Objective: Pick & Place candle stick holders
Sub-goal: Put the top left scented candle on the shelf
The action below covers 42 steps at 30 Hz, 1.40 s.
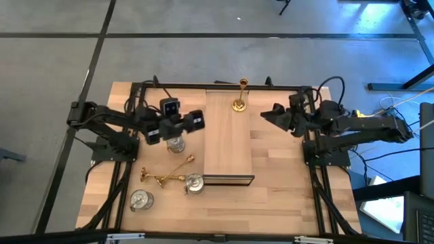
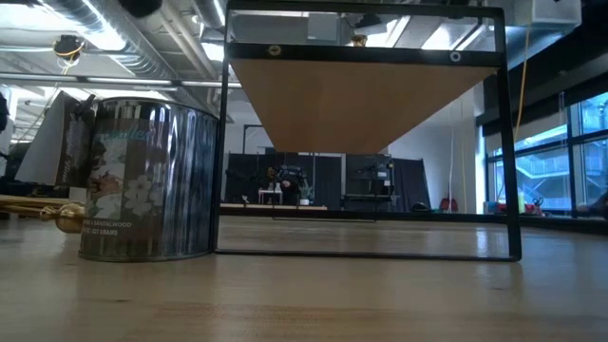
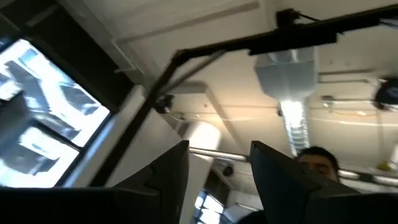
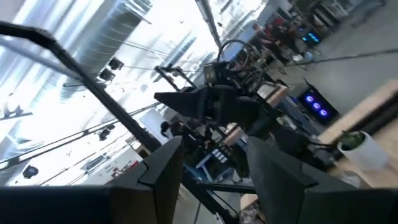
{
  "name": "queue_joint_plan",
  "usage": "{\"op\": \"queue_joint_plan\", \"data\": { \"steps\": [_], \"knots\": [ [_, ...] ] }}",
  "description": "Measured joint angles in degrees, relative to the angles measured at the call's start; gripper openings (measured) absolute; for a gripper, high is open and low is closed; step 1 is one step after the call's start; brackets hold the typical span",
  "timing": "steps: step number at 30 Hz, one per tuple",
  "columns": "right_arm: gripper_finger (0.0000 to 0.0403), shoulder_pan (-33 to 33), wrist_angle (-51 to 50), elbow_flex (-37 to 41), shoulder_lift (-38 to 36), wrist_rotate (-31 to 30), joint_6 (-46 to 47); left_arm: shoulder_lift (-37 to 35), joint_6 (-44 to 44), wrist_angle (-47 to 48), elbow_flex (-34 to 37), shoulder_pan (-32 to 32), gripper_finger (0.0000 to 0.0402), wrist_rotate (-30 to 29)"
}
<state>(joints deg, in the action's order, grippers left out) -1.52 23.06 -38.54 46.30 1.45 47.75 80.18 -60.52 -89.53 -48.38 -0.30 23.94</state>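
nearest you, silvery cup [image 2: 147, 179] sits lower left (likely light, slick): grip its rim. left gripper [image 1: 178, 132] hovers spread above another cup [image 1: 176, 144]; right gripper [image 4: 214, 168] also spread.

Shiny gold on the slim candle stick holders [image 1: 239, 95], mirror silver with a white-flower label on the squat cup [image 2: 147, 179], pale wood on the board [image 1: 228, 132], black on the frame [image 2: 370, 133].
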Motion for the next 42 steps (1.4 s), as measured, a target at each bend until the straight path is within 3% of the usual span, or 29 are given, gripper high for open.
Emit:
{"op": "queue_joint_plan", "data": {
  "steps": [2,5,11,14,18,26,30,35,42],
  "knots": [
    [0.0181,-2.4,3.1,0.0,1.5,-0.8,-2.4,-0.1,0.5,2.4,-2.4,-1.2,0.0166,4.6],
    [0.0181,-6.0,8.4,0.0,4.3,-1.8,-6.4,-0.5,1.0,13.2,-5.6,-2.9,0.0166,9.6],
    [0.0181,-12.6,11.7,0.0,9.1,-6.9,-11.9,-4.8,13.9,51.9,-10.2,-5.6,0.0146,13.8],
    [0.0181,-15.4,10.0,0.0,10.8,-10.9,-12.9,-8.5,21.5,73.2,-11.3,-5.7,0.0133,8.9],
    [0.0181,-18.0,8.8,0.0,12.6,-14.8,-12.8,-14.4,28.7,99.4,-12.0,-5.6,0.0129,-3.1],
    [0.0181,-19.6,8.6,0.0,13.8,-15.0,-12.1,-20.3,26.9,145.9,-12.0,-5.6,0.0157,-24.2],
    [0.0181,-19.6,6.7,0.0,13.8,-15.3,-9.9,-19.1,23.3,152.7,-12.0,-4.6,0.0188,-26.7],
    [0.0181,-19.5,3.0,0.0,13.8,-15.0,-7.2,-15.9,22.3,151.8,-12.0,-3.0,0.0241,-27.5],
    [0.0181,-19.4,2.8,0.0,13.8,-15.4,-6.6,-6.3,18.9,152.4,-12.0,0.3,0.0318,-28.0]
  ]
}}
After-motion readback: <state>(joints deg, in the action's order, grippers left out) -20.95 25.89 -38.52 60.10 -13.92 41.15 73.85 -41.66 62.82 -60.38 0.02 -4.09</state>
